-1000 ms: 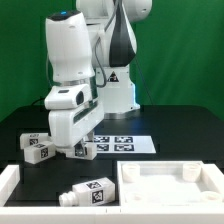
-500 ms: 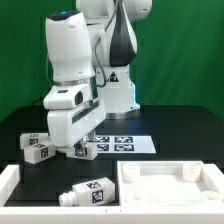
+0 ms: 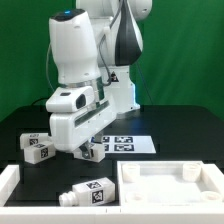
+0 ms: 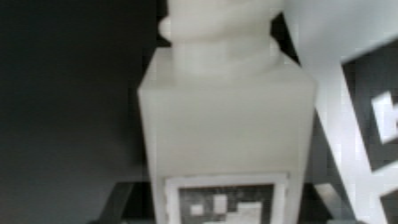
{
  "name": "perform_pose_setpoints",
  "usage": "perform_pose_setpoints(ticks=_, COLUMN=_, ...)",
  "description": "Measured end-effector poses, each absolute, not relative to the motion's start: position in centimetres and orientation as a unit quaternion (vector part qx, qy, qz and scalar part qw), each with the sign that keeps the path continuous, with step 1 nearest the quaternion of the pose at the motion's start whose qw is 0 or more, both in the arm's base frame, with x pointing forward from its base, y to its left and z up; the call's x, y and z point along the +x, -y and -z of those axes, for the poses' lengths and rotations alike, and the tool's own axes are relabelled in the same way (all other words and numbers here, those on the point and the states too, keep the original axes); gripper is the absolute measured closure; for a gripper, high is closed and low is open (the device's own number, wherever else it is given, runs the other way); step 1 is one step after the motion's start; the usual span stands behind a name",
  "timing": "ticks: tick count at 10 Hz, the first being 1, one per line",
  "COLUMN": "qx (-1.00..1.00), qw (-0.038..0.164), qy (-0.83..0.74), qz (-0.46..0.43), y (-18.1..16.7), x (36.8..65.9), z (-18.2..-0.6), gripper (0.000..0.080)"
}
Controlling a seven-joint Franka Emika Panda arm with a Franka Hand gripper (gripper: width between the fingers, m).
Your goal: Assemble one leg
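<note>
Arm (image 3: 75, 50) swung slightly toward the exterior view's right since a moment ago, fingers (image 3: 80, 151) clamped on the leg (image 3: 93, 152), down low at the end of the marker board (image 3: 130, 145) on that view's left. Wrist view: leg fills it lengthwise, tag (image 4: 217, 203) nearest the camera.

No words, brands or numbers can be read. Black-and-white square tags show, on the leg (image 3: 92, 151) at the jaws, the loose legs (image 3: 90, 192) and the marker board (image 3: 128, 144).

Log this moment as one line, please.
gripper: shut on leg | position: low, beside marker board | leg: not yet attached
</note>
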State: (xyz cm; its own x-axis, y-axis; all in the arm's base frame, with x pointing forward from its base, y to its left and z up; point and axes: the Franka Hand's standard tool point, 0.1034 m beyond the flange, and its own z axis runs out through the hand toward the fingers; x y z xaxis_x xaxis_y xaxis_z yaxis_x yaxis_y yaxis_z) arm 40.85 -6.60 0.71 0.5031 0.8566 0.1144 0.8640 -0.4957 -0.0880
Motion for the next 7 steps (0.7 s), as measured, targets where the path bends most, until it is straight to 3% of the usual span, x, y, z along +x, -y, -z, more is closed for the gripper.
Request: perform_pose_setpoints(ticks=7, qx=-0.894, qw=0.066, qy=0.442, qz=0.035, y=7.15, x=40.16, z=-0.69, gripper=0.0515)
